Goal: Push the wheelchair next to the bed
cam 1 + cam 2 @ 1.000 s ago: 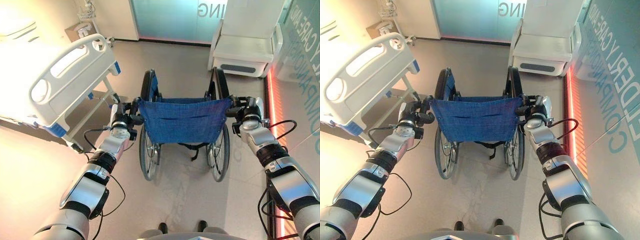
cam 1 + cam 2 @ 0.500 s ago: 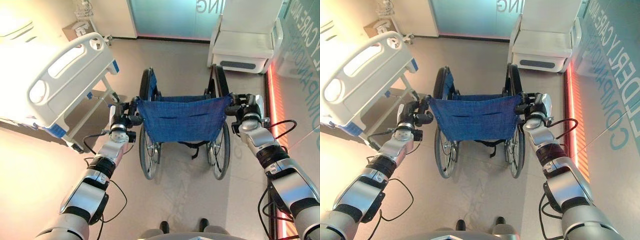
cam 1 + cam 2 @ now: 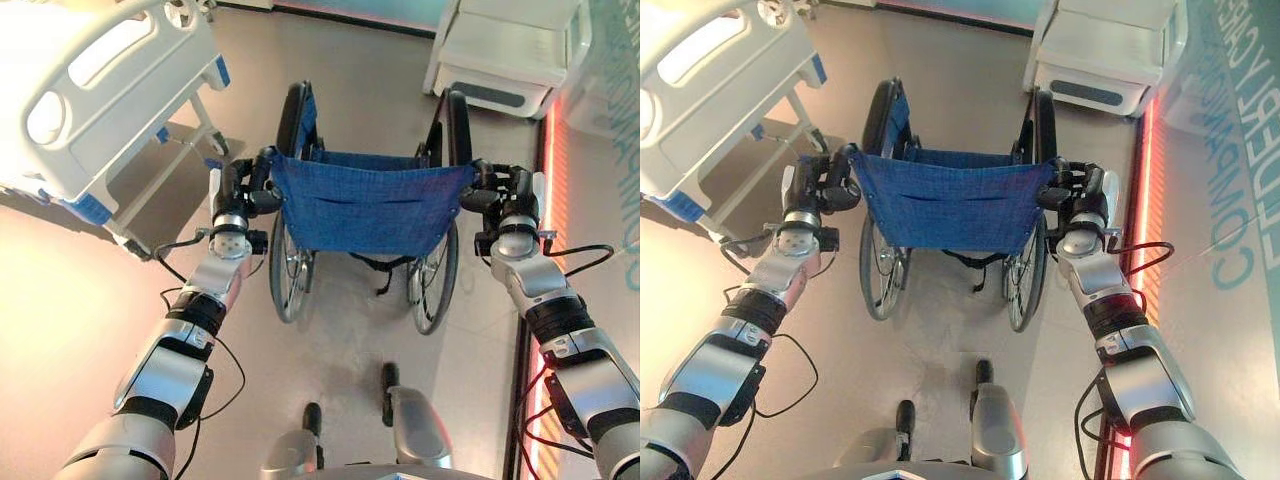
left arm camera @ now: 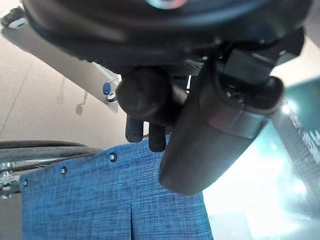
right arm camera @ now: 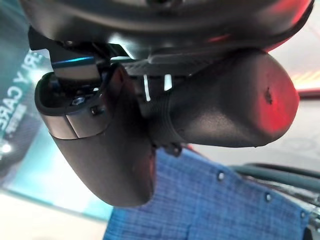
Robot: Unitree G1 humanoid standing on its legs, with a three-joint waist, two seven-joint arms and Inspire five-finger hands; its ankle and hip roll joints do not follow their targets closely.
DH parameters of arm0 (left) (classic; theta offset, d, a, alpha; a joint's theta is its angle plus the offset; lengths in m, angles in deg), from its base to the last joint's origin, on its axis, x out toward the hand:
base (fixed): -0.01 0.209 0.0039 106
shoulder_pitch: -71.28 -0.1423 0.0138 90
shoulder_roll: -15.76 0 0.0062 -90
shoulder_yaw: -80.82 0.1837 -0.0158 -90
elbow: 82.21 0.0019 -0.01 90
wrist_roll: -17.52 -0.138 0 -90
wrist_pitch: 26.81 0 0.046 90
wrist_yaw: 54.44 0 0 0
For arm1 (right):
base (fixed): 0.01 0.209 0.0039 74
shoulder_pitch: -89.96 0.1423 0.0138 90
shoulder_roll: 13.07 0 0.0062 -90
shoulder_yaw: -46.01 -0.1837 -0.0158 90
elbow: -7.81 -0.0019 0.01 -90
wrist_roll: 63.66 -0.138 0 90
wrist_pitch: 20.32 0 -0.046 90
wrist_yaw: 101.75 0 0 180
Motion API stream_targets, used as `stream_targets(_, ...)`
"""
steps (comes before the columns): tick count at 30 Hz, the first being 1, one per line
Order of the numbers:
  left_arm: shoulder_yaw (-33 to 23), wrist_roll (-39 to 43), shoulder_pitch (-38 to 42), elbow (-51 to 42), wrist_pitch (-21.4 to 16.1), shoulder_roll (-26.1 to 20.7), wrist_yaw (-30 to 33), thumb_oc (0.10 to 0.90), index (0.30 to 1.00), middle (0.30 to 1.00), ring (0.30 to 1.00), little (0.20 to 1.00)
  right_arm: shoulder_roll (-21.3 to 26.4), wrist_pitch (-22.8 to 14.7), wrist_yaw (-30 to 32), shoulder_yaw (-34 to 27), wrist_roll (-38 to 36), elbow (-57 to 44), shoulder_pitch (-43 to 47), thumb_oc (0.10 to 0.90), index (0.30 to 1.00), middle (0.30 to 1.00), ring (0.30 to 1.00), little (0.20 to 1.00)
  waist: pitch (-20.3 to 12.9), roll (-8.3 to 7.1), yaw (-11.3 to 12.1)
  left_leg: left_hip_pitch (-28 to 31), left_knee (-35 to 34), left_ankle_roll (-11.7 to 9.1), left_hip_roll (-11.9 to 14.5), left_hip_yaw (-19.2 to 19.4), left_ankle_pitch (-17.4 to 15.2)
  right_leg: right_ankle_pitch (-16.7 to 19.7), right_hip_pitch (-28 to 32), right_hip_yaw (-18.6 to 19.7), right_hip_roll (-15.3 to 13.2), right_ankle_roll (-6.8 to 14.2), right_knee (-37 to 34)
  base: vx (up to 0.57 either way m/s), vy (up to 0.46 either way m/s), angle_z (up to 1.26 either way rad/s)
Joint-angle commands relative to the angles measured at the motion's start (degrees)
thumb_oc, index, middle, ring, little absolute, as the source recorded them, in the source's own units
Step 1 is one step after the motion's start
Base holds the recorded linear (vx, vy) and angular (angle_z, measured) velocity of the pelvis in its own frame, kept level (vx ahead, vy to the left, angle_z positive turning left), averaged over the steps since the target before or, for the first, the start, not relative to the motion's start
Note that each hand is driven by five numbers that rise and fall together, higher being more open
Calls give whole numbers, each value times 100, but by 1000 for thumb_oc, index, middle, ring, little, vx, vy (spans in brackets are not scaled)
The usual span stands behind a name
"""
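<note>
Left eye view showed the hospital bed (image 3: 110, 90), the largest object, at the upper left, its white footboard angled toward the centre of the floor (image 3: 350, 380) and its metal legs standing beside the wheelchair's left wheel. A white armchair (image 3: 505, 50) stood at the upper right against a glass wall, just beyond the wheelchair's right armrest, with a strip of red light (image 3: 545, 180) running along the floor on that side. The wheelchair (image 3: 365, 200) occupied the centre, seen from behind, its blue fabric backrest facing the robot and its two large wheels resting on the floor; it sat near the bed's foot end but apart from it, with a gap of bare floor between its left wheel and the bed frame. The left hand (image 3: 232, 200) was curled round the left push handle (image 4: 142, 95), the fingers wrapped over the dark grip, as the left wrist view confirmed. The right hand (image 3: 505, 200) was likewise closed round the right push handle (image 5: 225, 107), with the blue backrest showing just past it in the right wrist view.
</note>
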Motion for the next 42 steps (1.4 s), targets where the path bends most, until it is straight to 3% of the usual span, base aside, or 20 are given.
stream_targets(1, 342, -161, -151, -259, -650, -127, -338, 400, 300, 300, 300, 300, 97, -705, -496, 623, 41, -112, -17, 400, 300, 300, 300, 300, -371, -3, 122, 555, 1219, -29, -369, 312, -480, 1286, -178, -26, -31, -4, -805, 383, -289, 1)
stream_targets(2, 319, -86, -151, -273, -695, -115, -297, 400, 300, 300, 300, 300, 140, -739, -546, 636, 39, -111, -20, 400, 300, 300, 300, 300, -459, -26, 117, 495, 1679, -127, -210, 347, -138, 1135, -65, -140, 47, -168, -839, 253, -200, 6)
stream_targets(4, 286, 4, -162, -296, -737, -100, -270, 400, 300, 300, 300, 300, 178, -799, -553, 656, 40, -114, -37, 400, 300, 300, 300, 300, -512, -47, 118, 400, 2078, -196, -99, 418, 93, 1011, 26, -247, 108, -291, -860, 311, -234, 27)
stream_targets(6, 232, 26, -333, -455, -794, -68, -264, 400, 300, 300, 300, 300, 282, -981, -561, 580, 36, -129, -208, 400, 300, 300, 300, 300, -480, -150, 237, -303, 2918, -239, -66, 550, 558, 835, 365, -304, 158, -441, -912, 409, -277, 11)
stream_targets(9, 171, -144, -524, -603, -827, -45, -363, 400, 300, 300, 300, 300, 307, -957, -510, 532, 38, -190, -287, 400, 300, 300, 300, 300, -276, -184, 499, -1299, 3211, -189, -333, 583, 542, 726, 890, -196, 216, -454, -1033, 358, -133, 2)
stream_targets(10, 123, -167, -604, -620, -902, -72, -382, 400, 300, 300, 300, 300, 283, -941, -502, 582, 17, -138, -183, 400, 300, 300, 300, 300, -208, -135, 611, -1375, 2673, -180, -428, 658, 530, 677, 1067, -119, 298, -414, -1105, 596, -38, -20)
stream_targets(12, 35, -214, -692, -701, -961, -128, -391, 400, 300, 300, 300, 300, 197, -880, -412, 681, 8, -63, 14, 400, 300, 300, 300, 300, -167, 55, 806, -1460, 1074, -246, -429, 734, 854, 591, 1359, -26, 543, -375, -1281, 540, 54, -25)
stream_targets(13, 30, -214, -699, -719, -965, -141, -385, 400, 300, 300, 300, 300, 192, -883, -388, 707, -9, -56, 40, 400, 300, 300, 300, 300, -143, 52, 843, -1400, 843, -261, -456, 739, 947, 570, 1441, 2, 538, -370, -1313, 513, 109, -38)
stream_targets(14, 14, -209, -680, -844, -922, -235, -309, 400, 300, 300, 300, 300, 223, -860, -364, 774, -65, -82, 184, 400, 300, 300, 300, 300, -145, 129, 1008, -1585, 58, -349, -496, 544, 1244, 490, 1671, 153, 618, -349, -1398, 436, 103, -52)
stream_targets(15, -4, -220, -672, -889, -922, -282, -294, 400, 300, 300, 300, 300, 247, -868, -390, 788, -82, -79, 249, 400, 300, 300, 300, 300, -141, 119, 1067, -1573, -115, -360, -547, 495, 1321, 436, 1757, 208, 592, -335, -1416, 493, 158, -58)
stream_targets(20, -104, -223, -622, -871, -820, -514, -470, 400, 300, 300, 300, 300, 242, -1035, -642, 637, -94, 55, 109, 400, 300, 300, 300, 300, -458, 131, 1096, -1309, 374, -88, -633, 522, 695, 87, 1710, 7, 253, -133, -957, 456, 156, -69)
stream_targets(24, -6, -232, -536, -890, -694, -759, -645, 400, 300, 300, 300, 300, 163, -1091, -576, 526, -102, 63, -115, 400, 300, 300, 300, 300, -758, 189, 1121, -944, 83, 145, -683, 497, 613, 388, 1638, -130, 53, 105, 312, 466, 142, 7)
stream_targets(25, 60, -236, -490, -937, -644, -791, -682, 400, 300, 300, 300, 300, 113, -1173, -525, 464, -58, 83, -217, 400, 300, 300, 300, 300, -843, 193, 1114, -846, 52, 220, -750, 463, 586, 786, 1439, -144, -15, 209, 851, 355, 81, -7)
stream_targets(27, 113, -293, -461, -981, -584, -762, -689, 400, 300, 300, 300, 300, 55, -1206, -504, 434, 0, 55, -330, 400, 300, 300, 300, 300, -893, 232, 1049, -658, 30, 271, -771, 442, 517, 1155, 1028, -127, -109, 249, 1154, 413, 67, -22)
stream_targets(29, 149, -326, -377, -920, -519, -688, -705, 400, 300, 300, 300, 300, 30, -1085, -531, 409, -7, -47, -432, 400, 300, 300, 300, 300, -830, 302, 816, -193, -17, 286, -724, 440, 367, 1281, 234, -173, -125, 191, 843, 487, -30, -7)
stream_targets(32, 161, -303, -226, -775, -464, -686, -829, 400, 300, 300, 300, 300, 10, -810, -667, 396, -51, -45, -409, 400, 300, 300, 300, 300, -696, 188, 567, 232, -20, 314, -805, 368, 20, 1878, -321, -152, -279, 275, -92, 453, -158, 28)
stream_targets(35, 202, -175, -80, -527, -525, -605, -799, 400, 300, 300, 300, 300, -28, -510, -847, 336, -1, -48, -379, 400, 300, 300, 300, 300, -581, 161, 353, 498, 14, 334, -808, 27, -352, 1888, -613, 151, -243, 343, -1349, 460, -236, 41)
stream_targets(39, 211, -294, -49, -480, -565, -412, -689, 400, 300, 300, 300, 300, -123, -337, -781, 414, -38, -61, -156, 400, 300, 300, 300, 300, -582, 65, 321, 410, 350, 329, -779, -28, -661, 1795, -659, 267, -173, 306, -1033, 251, -294, 50)
stream_targets(40, 184, -227, -138, -460, -667, -305, -563, 400, 300, 300, 300, 300, -70, -363, -854, 411, -184, 14, -109, 400, 300, 300, 300, 300, -654, -17, 333, 307, 720, 243, -685, 8, -775, 1565, -464, 263, -86, 218, -862, 434, -418, 60)
stream_targets(42, 156, -170, -315, -502, -646, -242, -491, 400, 300, 300, 300, 300, -10, -415, -973, 433, -268, 25, -215, 400, 300, 300, 300, 300, -748, -45, 291, 420, 970, 109, -456, 4, -663, 1394, -382, 227, 13, 115, -716, 411, -325, 42)
